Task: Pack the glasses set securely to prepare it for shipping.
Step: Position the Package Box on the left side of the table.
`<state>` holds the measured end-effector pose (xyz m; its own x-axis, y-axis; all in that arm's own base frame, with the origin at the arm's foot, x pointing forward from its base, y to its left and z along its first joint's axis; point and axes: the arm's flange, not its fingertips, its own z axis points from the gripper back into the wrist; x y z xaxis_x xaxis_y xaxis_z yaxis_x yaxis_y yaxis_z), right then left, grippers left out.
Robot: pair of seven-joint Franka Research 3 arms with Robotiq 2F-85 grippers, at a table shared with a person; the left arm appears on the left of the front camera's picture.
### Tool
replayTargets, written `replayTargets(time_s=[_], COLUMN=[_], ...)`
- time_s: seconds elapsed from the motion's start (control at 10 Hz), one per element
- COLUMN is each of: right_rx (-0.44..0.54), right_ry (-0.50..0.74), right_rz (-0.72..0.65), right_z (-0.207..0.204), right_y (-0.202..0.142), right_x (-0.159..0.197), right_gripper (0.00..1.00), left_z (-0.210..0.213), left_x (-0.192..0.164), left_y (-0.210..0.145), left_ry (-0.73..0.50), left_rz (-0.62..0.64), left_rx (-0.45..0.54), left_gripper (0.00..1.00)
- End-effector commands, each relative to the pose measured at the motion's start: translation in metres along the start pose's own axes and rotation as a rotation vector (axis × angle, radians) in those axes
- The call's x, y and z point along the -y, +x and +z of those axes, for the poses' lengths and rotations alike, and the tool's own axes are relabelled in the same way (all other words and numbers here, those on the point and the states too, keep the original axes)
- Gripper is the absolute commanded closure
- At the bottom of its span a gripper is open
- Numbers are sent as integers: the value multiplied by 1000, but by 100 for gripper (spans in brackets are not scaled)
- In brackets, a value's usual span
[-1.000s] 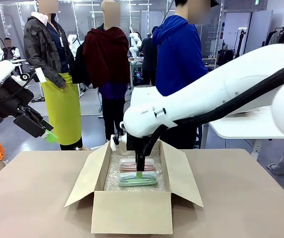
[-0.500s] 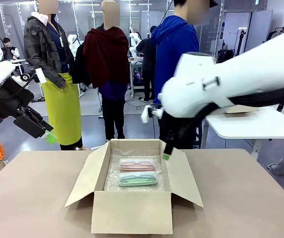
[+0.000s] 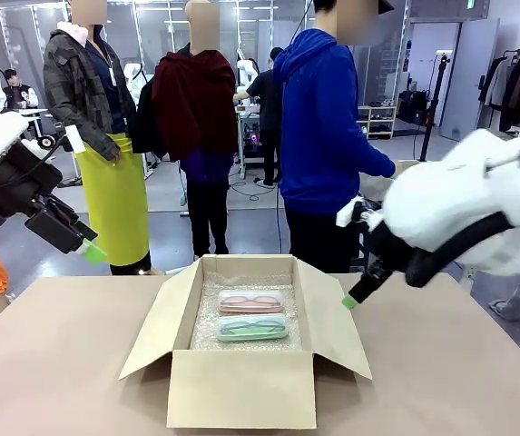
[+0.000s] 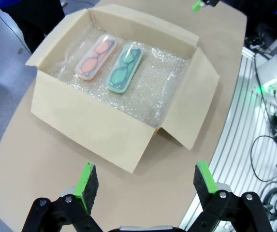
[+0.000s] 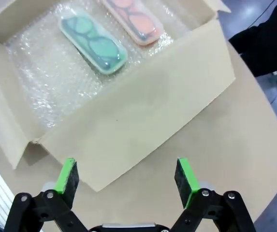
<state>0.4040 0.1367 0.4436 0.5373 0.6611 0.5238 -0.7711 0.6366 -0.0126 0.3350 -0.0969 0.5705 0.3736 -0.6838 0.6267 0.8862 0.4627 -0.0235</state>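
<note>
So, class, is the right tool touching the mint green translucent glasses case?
Apart. Front view: right tool hangs outside the brown cardboard box; the mint green case lies inside.

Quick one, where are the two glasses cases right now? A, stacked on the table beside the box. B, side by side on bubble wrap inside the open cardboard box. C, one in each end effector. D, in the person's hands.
B: the pink case and the mint green case lie side by side on the bubble wrap in the open cardboard box.
</note>
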Motion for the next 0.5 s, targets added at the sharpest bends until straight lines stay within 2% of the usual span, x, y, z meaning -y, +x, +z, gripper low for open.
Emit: replayTargets(time_s=[0.0, 0.2, 0.4], right_rx=[168, 256, 333], right_ry=[13, -23, -36], right_rz=[6, -115, -169], right_z=[17, 39, 47], right_y=[-44, -92, -136], right_x=[-7, -9, -15], right_gripper=[0, 0, 0], left_z=[2, 2, 2], left_x=[0, 0, 0], left_y=[0, 0, 0], left_ry=[-7, -7, -7], left_rz=[-1, -1, -1], left_rx=[11, 11, 11], left_gripper=[0, 0, 0])
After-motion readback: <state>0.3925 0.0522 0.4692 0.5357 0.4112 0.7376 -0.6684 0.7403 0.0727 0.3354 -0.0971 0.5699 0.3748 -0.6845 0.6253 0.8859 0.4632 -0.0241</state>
